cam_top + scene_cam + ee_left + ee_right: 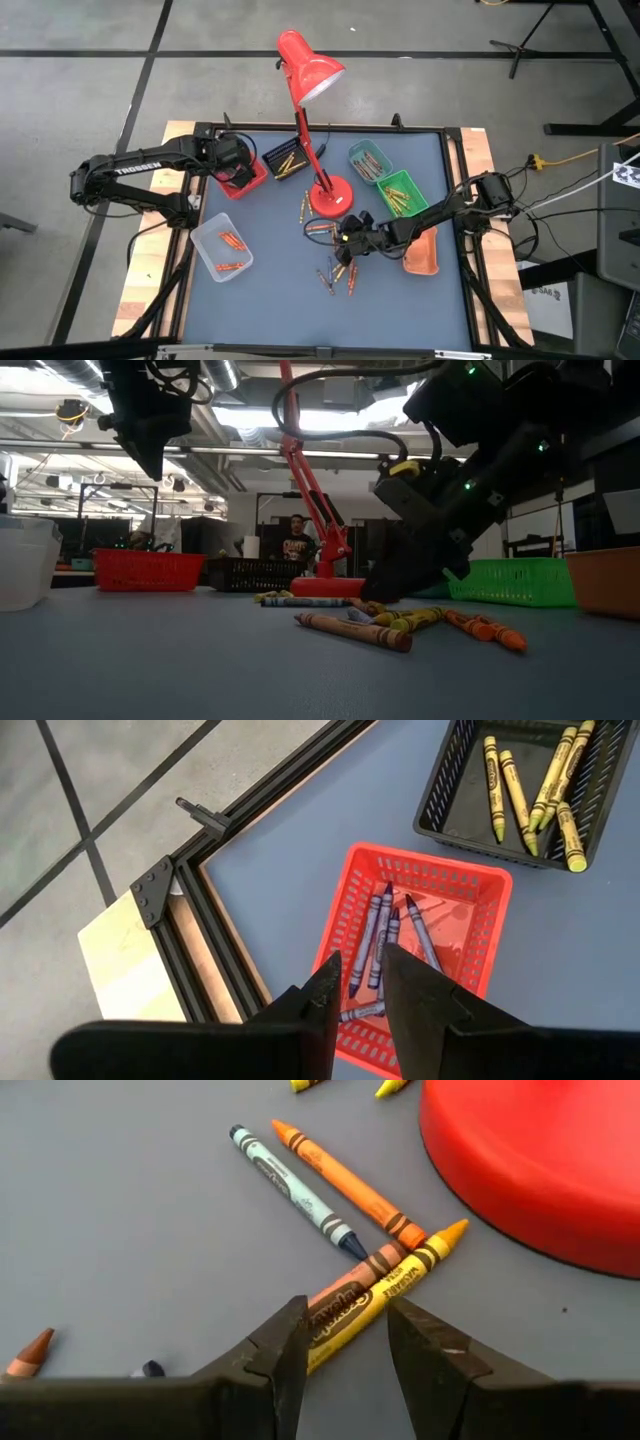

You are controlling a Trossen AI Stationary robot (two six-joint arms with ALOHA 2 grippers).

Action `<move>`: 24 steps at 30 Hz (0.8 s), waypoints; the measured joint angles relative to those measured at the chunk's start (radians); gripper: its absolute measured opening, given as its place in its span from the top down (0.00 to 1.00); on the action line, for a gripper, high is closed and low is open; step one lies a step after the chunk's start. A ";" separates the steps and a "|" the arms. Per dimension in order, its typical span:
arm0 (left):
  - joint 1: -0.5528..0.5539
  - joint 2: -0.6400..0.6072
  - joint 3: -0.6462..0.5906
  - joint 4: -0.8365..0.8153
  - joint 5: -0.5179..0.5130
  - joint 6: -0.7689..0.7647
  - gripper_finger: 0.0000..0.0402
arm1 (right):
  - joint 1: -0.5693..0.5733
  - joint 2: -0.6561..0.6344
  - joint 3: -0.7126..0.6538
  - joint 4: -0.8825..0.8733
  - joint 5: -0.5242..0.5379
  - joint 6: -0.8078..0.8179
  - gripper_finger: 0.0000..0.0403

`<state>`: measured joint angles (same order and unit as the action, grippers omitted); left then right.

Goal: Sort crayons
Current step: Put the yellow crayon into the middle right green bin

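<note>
While the left arm hung over the far-left corner of the table (300, 300), the right gripper (345, 1345) was down among the loose crayons (340, 272) near the red lamp (312, 70), just on the near side of its round base (540, 1170). Between its two dark fingers (285, 1345), which stood apart and clamped on nothing, lay a brown crayon (350, 1290) and a yellow crayon (400, 1275) side by side, touching, their long axes running straight out from the gap toward the lamp base, the yellow tip pointing at it. Just past them an orange crayon (340, 1180) and a blue-grey crayon (290, 1185) lay crosswise to that pair, nearly parallel to each other, the orange one's end touching the brown one. More crayons lay scattered nearer the front edge. The left gripper (358, 985) hovered above the red tray (440, 890), its fingers narrowly parted with nothing between them; blue-grey crayons (385, 935) lay lengthwise in that tray below the gap. Beside it a black tray (445, 815) held yellow crayons (525, 785). A green tray (425, 200), a teal tray (355, 152), an orange tray (425, 262) and a clear tray (205, 240) sat round the table too.
</note>
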<state>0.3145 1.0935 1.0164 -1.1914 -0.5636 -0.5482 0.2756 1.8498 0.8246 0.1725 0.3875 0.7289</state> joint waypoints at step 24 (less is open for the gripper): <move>0.000 0.000 0.000 0.027 0.000 -0.001 0.85 | -0.001 0.025 0.029 -0.044 0.067 0.020 0.65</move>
<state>0.3145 1.0939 1.0164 -1.1639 -0.5633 -0.5495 0.2749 1.8748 0.8533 0.1287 0.4542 0.7492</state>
